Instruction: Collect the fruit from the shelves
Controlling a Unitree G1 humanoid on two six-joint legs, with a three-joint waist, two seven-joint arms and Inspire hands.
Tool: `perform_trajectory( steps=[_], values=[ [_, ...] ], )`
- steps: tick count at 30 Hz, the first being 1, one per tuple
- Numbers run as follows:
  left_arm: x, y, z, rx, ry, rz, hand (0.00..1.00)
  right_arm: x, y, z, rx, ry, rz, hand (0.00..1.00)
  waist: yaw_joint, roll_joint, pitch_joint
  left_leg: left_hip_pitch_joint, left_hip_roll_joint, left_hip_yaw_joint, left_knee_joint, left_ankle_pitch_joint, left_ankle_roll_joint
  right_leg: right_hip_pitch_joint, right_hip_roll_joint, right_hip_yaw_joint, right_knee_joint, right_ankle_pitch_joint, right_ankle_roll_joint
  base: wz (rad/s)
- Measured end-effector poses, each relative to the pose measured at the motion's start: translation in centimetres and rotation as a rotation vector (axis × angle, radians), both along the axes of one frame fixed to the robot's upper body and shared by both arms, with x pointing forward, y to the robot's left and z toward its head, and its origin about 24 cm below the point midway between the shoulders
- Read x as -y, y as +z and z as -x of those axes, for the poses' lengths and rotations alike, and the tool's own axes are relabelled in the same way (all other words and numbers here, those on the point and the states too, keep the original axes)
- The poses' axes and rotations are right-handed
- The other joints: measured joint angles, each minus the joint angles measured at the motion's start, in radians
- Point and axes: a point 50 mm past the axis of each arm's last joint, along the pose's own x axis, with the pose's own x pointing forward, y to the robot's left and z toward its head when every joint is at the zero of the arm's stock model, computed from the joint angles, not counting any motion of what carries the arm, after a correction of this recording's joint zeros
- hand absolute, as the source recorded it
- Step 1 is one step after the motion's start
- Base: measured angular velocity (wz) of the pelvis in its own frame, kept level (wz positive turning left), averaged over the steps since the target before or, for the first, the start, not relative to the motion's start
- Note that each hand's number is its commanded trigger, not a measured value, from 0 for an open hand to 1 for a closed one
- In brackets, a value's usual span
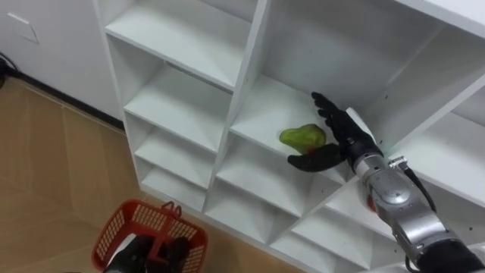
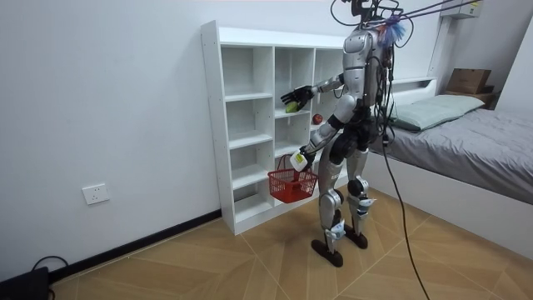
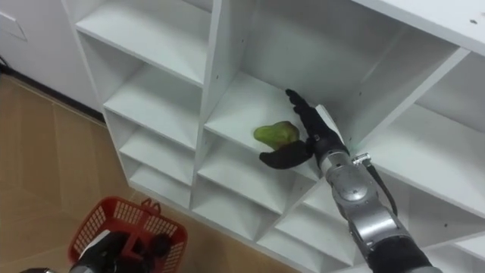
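One open right hand (image 1: pixel 342 138) brackets green pear (image 1: pixel 303 136); left hand (image 1: pixel 145 252) grips basket (image 1: pixel 120 221).

Eye views look down close; room view, farther, shares the shelves (image 1: pixel 182 106).

we log colours | shelf unit (image 1: pixel 258 45) plain white | pear (image 1: pixel 303 137) green, which we see near the front edge of its shelf board | right hand (image 1: pixel 341 136) black fingers, silver wrist | basket (image 1: pixel 114 231) red, open lattice | floor (image 1: pixel 45 167) tan wood, herringbone | bed (image 2: pixel 483 158) grey cover
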Motion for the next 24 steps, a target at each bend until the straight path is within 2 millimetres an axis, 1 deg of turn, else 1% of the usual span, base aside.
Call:
perform_trajectory(
  steps=[8,11,24],
  values=[
    [-0.07,0.02,0.0,-0.003,-0.009,-0.004,1.0,0.04,0.11,-0.37,-0.014,0.001,0.008,0.0,0.0,-0.003,0.0013,-0.012,0.0,0.0,0.008,0.0,0.0,-0.008,0.0,-0.002,0.0,0.0,0.0,0.0],
    [0.0,0.11,-0.14,-0.001,-0.037,-0.022,1.0,0.14,-0.15,-0.3,-0.032,0.004,0.01,0.0,0.001,-0.005,0.0026,-0.016,-0.001,-0.001,0.011,0.0,0.001,-0.01,-0.001,-0.005,0.0,0.0,0.0,0.0],
    [0.12,0.29,-0.47,0.005,-0.05,-0.01,1.0,0.31,-0.3,-0.59,-0.057,0.025,0.048,0.0,0.004,-0.006,0.0022,-0.017,-0.002,-0.001,0.013,0.0,0.001,-0.01,-0.001,-0.003,-0.002,-0.001,0.001,0.0]
  ],
)
